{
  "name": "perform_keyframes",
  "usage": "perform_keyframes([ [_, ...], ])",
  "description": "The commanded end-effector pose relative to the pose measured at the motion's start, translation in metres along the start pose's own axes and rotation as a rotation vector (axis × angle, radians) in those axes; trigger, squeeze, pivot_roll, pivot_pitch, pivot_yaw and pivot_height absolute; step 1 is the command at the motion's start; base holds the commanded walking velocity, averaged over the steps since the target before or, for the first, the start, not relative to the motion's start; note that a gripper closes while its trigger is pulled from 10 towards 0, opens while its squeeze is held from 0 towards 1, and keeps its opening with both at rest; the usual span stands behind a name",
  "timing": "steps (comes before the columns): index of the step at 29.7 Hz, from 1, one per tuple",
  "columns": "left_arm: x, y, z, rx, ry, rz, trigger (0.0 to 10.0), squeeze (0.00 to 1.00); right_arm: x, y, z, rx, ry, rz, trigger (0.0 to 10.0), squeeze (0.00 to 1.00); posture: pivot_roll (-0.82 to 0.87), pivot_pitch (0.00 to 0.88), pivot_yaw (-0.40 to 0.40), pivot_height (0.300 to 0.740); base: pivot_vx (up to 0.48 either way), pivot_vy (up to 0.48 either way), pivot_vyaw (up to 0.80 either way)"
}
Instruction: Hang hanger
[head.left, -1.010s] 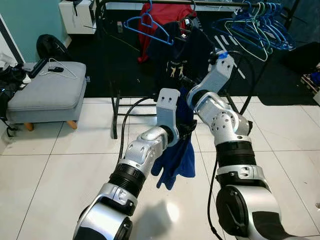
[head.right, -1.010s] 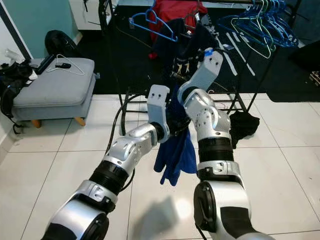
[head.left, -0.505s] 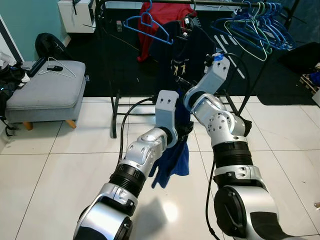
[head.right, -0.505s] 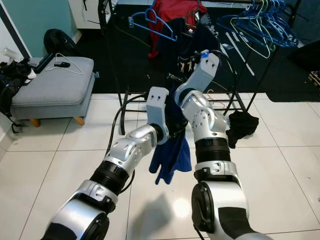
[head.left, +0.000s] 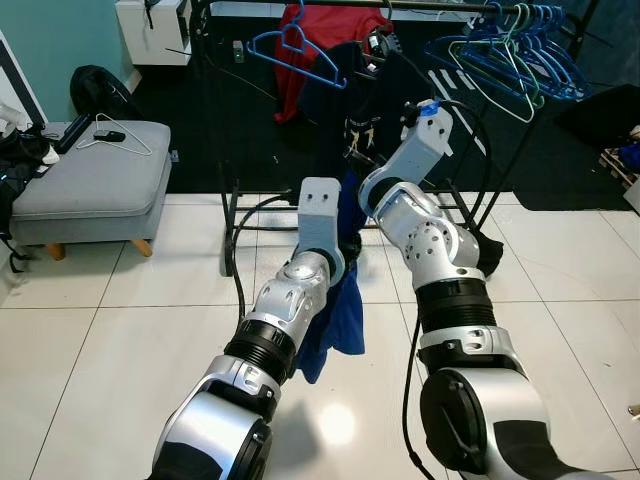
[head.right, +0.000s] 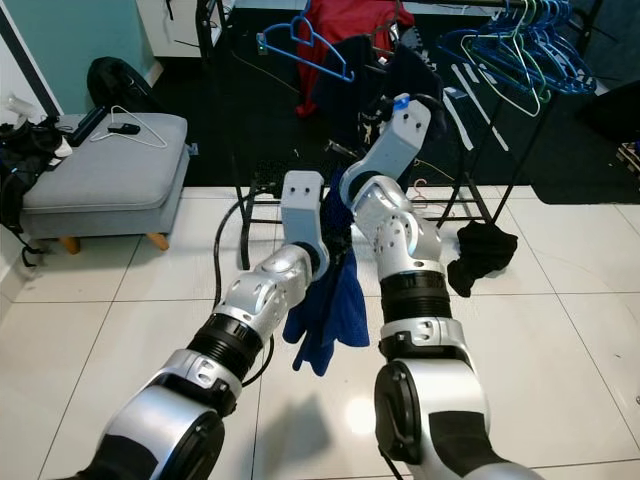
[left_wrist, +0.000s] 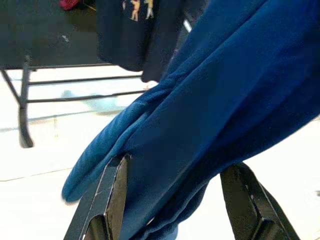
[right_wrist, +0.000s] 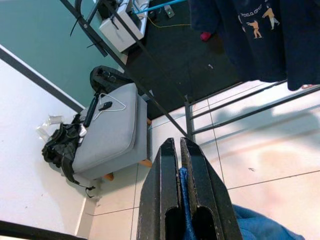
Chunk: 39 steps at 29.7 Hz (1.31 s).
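— At frame centre, what did your grippers hold?
— Your left gripper (left_wrist: 172, 200) stood open around the blue garment (head.left: 335, 310); your right gripper (right_wrist: 181, 165) pinched it shut. Hangers (head.left: 300, 45) hung upper frame on the rack (head.left: 225, 150).

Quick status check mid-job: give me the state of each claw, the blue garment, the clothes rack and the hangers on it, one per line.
Left claw: open, fingers either side of the blue garment.
Right claw: fingers nearly closed on a fold of blue cloth.
Blue garment: hanging limp between the arms, above the floor.
Clothes rack: upright.
Red garment: hung on the rail.
Dark printed garment: hung on the rack.
Blue hangers: bare, bunched on the rail.
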<state>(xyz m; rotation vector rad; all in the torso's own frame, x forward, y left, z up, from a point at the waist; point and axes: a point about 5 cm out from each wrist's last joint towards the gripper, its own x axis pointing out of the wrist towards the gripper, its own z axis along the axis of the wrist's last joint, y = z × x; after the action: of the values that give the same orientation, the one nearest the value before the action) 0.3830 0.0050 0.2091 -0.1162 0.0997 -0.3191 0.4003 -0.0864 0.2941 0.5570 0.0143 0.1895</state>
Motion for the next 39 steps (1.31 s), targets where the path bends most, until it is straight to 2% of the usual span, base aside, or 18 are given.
perform_keyframes([
  [1, -0.001, -0.027, -0.009, -0.005, 0.02, -0.052, 10.0, 0.0, 0.0, 0.005, 0.004, -0.015, -0.028, 0.003, 0.0, 0.0, -0.11, 0.184, -0.05, 0.74, 0.0, 0.0, 0.0],
  [4, -0.002, -0.025, -0.009, 0.017, 0.01, -0.049, 10.0, 0.0, -0.001, 0.004, 0.005, -0.014, -0.029, 0.003, 0.0, 0.0, -0.11, 0.187, -0.05, 0.74, 0.0, 0.0, 0.0],
  [6, -0.002, -0.021, -0.007, 0.066, -0.016, -0.043, 10.0, 0.0, -0.001, 0.004, 0.006, -0.014, -0.032, 0.003, 0.0, 0.0, -0.11, 0.189, -0.049, 0.74, 0.0, 0.0, 0.0],
  [11, -0.002, -0.018, -0.007, 0.066, -0.018, -0.038, 10.0, 0.0, -0.001, 0.003, 0.006, -0.014, -0.032, 0.002, 0.0, 0.0, -0.11, 0.195, -0.05, 0.74, 0.0, 0.0, 0.0],
  [14, -0.002, -0.016, -0.004, 0.083, -0.063, -0.078, 10.0, 0.0, -0.002, 0.002, 0.008, -0.015, -0.032, 0.003, 0.0, 0.0, -0.12, 0.196, -0.049, 0.74, 0.0, 0.0, 0.0],
  [24, -0.004, -0.013, -0.007, 0.084, -0.063, -0.102, 10.0, 0.0, -0.003, 0.001, 0.009, -0.018, -0.03, 0.005, 0.0, 0.0, -0.12, 0.197, -0.051, 0.74, 0.0, 0.0, 0.0],
  [36, -0.004, -0.001, -0.013, 0.1, -0.041, -0.097, 10.0, 0.0, -0.003, 0.0, 0.01, -0.021, -0.029, 0.009, 0.0, 0.0, -0.12, 0.195, -0.056, 0.74, 0.0, 0.0, 0.0],
  [39, -0.005, 0.0, -0.014, 0.073, -0.043, -0.141, 10.0, 0.0, -0.002, 0.001, 0.01, -0.022, -0.027, 0.011, 0.0, 0.0, -0.12, 0.196, -0.058, 0.74, 0.0, 0.0, 0.0],
])
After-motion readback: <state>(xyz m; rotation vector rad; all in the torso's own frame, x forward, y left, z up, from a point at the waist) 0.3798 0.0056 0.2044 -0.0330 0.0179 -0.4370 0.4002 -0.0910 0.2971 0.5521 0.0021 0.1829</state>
